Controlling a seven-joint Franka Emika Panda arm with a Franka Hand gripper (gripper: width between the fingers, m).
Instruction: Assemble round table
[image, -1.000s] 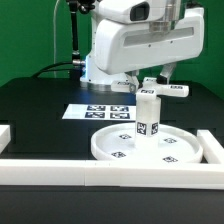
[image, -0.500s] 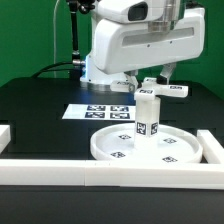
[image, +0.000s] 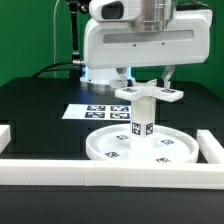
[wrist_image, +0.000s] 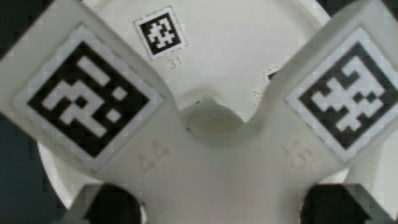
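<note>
**Grip on a light, rigid foot piece above the leg**

Long white plastic rails (image: 100, 175) border the black table (image: 40, 110) along its front edge and at both side edges. Further back, about mid-table, lies the thin white marker board (image: 98, 112). Near the front edge, toward the exterior view's right, sits the large white rimmed round disc (image: 96, 150), flat smooth plastic dotted with square black-white tags. At its middle the short white cylinder leg (image: 143, 120) stands upright, tagged on its side. On top of the leg sits the white moulded-plastic cross-shaped foot piece (image: 150, 93), level, with a tag on each flat arm.

The gripper (wrist_image: 228, 205) is clamped on this foot piece. In the wrist view the dark finger pads (wrist_image: 107, 205) flank the cross on either side.

The foot piece looks light, stiff and hard, and its glossy skin is likely slippery. The straight side walls of one arm, close to the hub, seem the surest place to hold it, since the pads can press flat there. Whether it is fully seated on the leg cannot be told.
</note>
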